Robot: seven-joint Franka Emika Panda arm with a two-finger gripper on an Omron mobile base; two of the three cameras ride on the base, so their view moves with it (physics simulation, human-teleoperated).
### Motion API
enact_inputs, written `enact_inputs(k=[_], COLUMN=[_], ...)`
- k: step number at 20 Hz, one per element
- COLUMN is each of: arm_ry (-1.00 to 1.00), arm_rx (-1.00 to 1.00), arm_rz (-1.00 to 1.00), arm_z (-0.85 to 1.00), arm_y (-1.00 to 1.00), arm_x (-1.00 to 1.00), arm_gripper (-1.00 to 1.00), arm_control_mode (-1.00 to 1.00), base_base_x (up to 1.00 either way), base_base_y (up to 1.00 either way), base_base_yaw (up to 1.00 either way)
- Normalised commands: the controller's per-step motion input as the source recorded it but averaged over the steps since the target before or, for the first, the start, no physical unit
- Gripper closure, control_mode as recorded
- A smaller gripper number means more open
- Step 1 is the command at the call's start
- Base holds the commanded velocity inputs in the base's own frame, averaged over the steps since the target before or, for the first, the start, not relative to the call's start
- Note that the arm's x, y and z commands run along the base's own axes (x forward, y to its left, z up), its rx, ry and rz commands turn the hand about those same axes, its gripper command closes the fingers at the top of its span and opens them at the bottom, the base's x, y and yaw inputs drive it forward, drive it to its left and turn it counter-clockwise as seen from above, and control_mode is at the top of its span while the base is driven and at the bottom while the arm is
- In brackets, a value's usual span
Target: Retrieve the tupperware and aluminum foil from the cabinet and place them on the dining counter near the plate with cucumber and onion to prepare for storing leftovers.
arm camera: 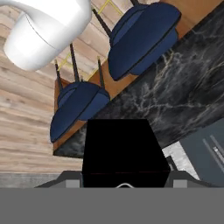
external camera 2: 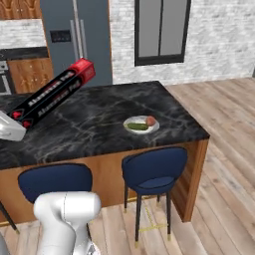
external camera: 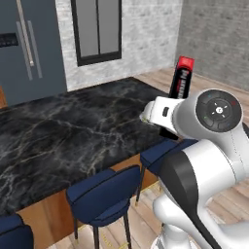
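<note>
The aluminum foil (external camera 2: 54, 92) is held aloft above the dining counter (external camera 2: 99, 124), its long black box tilted with one red end raised toward the far wall and the other end gripped at the hand. In the left base view the aluminum foil (external camera: 181, 78) is seen rising nearly upright behind the arm's white wrist, which hides its lower part. In the hand view the box (arm camera: 124, 151) is seen end-on as a black block clamped in the gripper (arm camera: 124, 183); the jaws are closed against its sides, and the fingertips themselves are mostly hidden by the box.

Farther along the counter, toward its open end, the plate (external camera 2: 141, 124) is set on the marble, with the cucumber (external camera 2: 137, 126) lying across it and the onion (external camera 2: 150, 120) just beside it on the same plate. The foil is kept well apart from the plate, over the opposite stretch of the slab.

Blue stools (external camera 2: 154, 172) are tucked along the near edge of the counter, between the base and the slab. A grey refrigerator (external camera 2: 74, 35) and a dark-framed window (external camera 2: 162, 30) are seen against the white brick wall beyond. The stretch of marble between the box and the plate is seen bare.
</note>
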Motion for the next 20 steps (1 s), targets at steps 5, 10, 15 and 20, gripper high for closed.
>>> enact_inputs(k=[5,10,15,20], arm_ry=[0.0,0.04,0.31,0.41], arm_rx=[0.0,0.02,0.04,-0.02], arm_rz=[0.0,0.02,0.14,0.18], arm_z=[0.0,-0.03,-0.19,-0.52], arm_y=[0.0,-0.13,-0.46,0.01], arm_x=[0.0,0.12,0.98,1.0], arm_gripper=[1.0,1.0,1.0,1.0], arm_control_mode=[1.0,-1.0,-1.0,-1.0], base_base_x=[0.08,0.19,0.0,0.0], base_base_y=[-0.77,-0.55,0.0,0.0], base_base_yaw=[0.48,0.25,0.0,0.0])
